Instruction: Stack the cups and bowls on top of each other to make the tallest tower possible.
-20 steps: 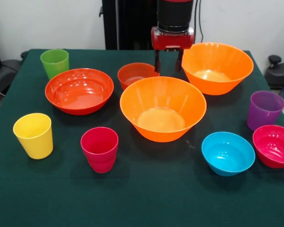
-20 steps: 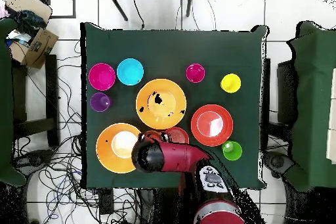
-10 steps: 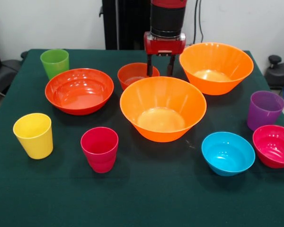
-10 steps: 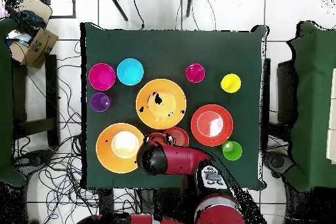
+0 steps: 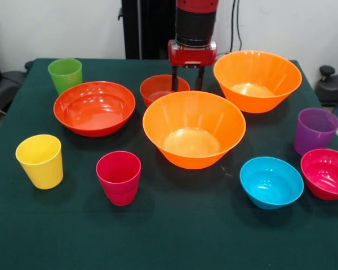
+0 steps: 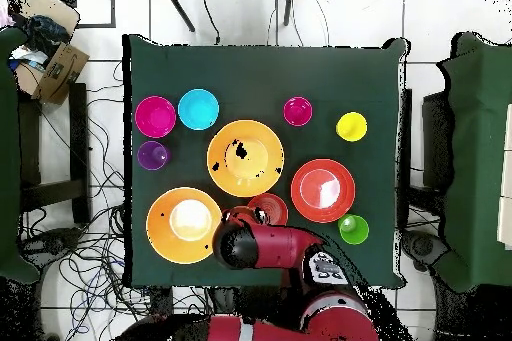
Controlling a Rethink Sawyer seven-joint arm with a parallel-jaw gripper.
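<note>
My gripper [image 5: 186, 85] hangs open at the back of the table, its left finger over the right rim of the small red-orange bowl [image 5: 156, 88], holding nothing. Just in front stands a large orange bowl [image 5: 194, 128]; a second one [image 5: 257, 79] is to the right. Every piece stands alone, with no tower. A wide red-orange bowl [image 5: 94, 107] and the green cup [image 5: 65, 74] are at the left. The yellow cup [image 5: 40, 160] and crimson cup [image 5: 119, 176] stand near the front. The purple cup [image 5: 315, 130], blue bowl [image 5: 271, 181] and magenta bowl [image 5: 327, 173] sit at the right.
From above, the red arm [image 6: 250, 245] covers the gripper and part of the small red-orange bowl [image 6: 272, 204]. The green tablecloth [image 6: 260, 77] shows bare cloth on the side away from the arm. Chairs, cables and a cardboard box [image 6: 60, 65] surround the table.
The gripper has moved left in the front view, from the gap beside the back-right orange bowl to the small red-orange bowl's right rim. It stays open. No cup or bowl has moved.
</note>
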